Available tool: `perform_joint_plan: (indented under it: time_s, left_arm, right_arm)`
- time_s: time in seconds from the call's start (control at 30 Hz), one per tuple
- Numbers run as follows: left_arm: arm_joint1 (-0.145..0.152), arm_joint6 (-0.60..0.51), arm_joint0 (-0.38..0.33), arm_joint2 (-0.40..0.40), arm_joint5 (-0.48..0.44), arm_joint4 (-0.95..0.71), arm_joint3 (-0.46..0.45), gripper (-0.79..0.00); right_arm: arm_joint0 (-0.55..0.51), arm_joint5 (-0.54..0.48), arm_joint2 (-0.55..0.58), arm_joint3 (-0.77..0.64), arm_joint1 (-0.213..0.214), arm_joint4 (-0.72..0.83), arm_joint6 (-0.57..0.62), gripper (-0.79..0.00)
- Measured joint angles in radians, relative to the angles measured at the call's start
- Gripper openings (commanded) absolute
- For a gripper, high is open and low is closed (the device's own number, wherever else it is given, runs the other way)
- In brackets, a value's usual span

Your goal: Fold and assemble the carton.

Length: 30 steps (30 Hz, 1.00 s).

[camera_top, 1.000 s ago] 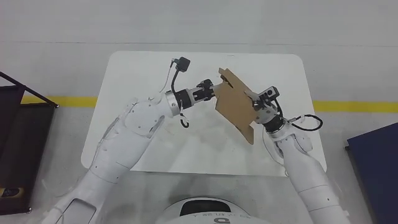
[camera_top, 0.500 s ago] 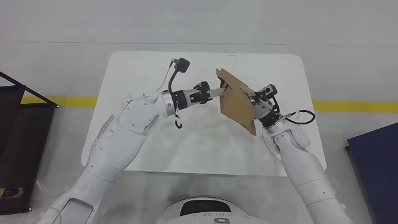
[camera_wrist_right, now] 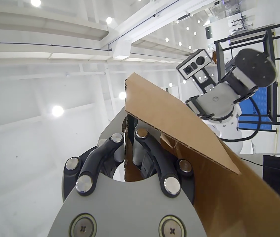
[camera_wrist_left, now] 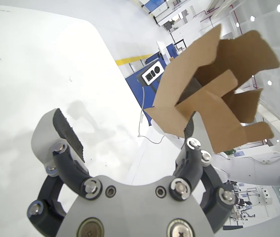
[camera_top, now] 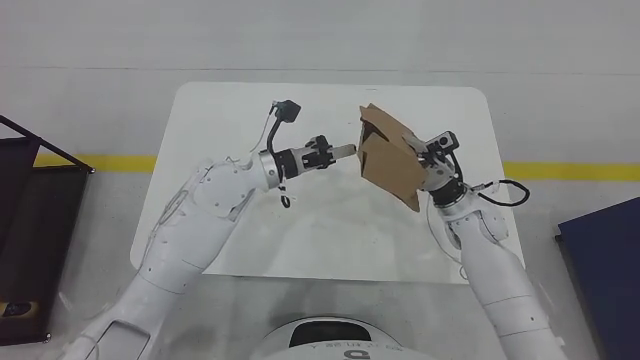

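The brown, half-folded cardboard carton (camera_top: 388,155) is held in the air over the 3 o'clock side of the white table (camera_top: 230,120), its long side tipped from 11 to 5 o'clock. Its 3 o'clock edge is pinched tight by the right pincer (camera_wrist_right: 129,136). The left pincer (camera_wrist_left: 127,122) is spread wide at its 9 o'clock side, one finger (camera_wrist_left: 199,134) just beside a loose flap (camera_wrist_left: 216,129), which is likely best pushed from there.
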Motion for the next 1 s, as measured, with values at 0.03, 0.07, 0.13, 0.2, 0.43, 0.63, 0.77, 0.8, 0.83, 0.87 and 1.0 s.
perform_joint_plan:
  time_s: [0.03, 0.07, 0.13, 0.2, 0.43, 0.63, 0.77, 0.8, 0.83, 0.87, 1.0]
  left_arm:
    - [0.0, 0.0, 0.001, 0.002, -0.001, 0.004, 0.001, 0.0]
    - [0.001, 0.0, 0.003, 0.003, -0.002, 0.007, 0.001, 0.0]
    - [0.001, 0.002, 0.009, 0.005, -0.003, 0.008, -0.005, 0.0]
    - [0.002, 0.004, 0.014, 0.005, -0.001, 0.005, -0.017, 0.0]
    - [0.006, 0.027, 0.037, -0.015, -0.003, -0.023, -0.075, 0.0]
    - [0.008, 0.058, 0.048, -0.028, 0.005, -0.02, -0.108, 0.0]
    - [0.006, 0.083, 0.043, -0.024, 0.013, -0.019, -0.114, 0.0]
    - [0.005, 0.089, 0.039, -0.021, 0.016, -0.017, -0.113, 0.0]
    - [0.004, 0.092, 0.036, -0.019, 0.017, -0.015, -0.113, 0.0]
    - [0.003, 0.096, 0.032, -0.016, 0.018, -0.014, -0.113, 0.0]
    - [-0.001, 0.106, 0.007, 0.004, 0.021, 0.005, -0.113, 0.0]
  right_arm:
    - [-0.005, 0.0, 0.003, -0.007, 0.001, 0.0, 0.0, -0.785]
    - [-0.009, -0.001, 0.006, -0.012, 0.001, 0.0, 0.0, -0.785]
    - [-0.018, -0.004, 0.013, -0.02, 0.002, -0.003, -0.008, -0.785]
    - [-0.025, -0.008, 0.018, -0.025, 0.003, -0.012, -0.02, -0.785]
    - [-0.036, -0.014, 0.027, -0.03, 0.004, -0.016, -0.032, -0.785]
    - [-0.049, -0.015, 0.032, -0.05, 0.005, -0.019, -0.023, -0.785]
    - [-0.055, -0.014, 0.03, -0.06, 0.005, -0.021, -0.023, -0.785]
    - [-0.056, -0.014, 0.03, -0.062, 0.005, -0.02, -0.023, -0.785]
    - [-0.057, -0.014, 0.031, -0.063, 0.005, -0.02, -0.022, -0.785]
    - [-0.058, -0.015, 0.031, -0.063, 0.005, -0.02, -0.022, -0.785]
    - [-0.056, -0.015, 0.033, -0.06, 0.004, -0.014, -0.027, -0.785]
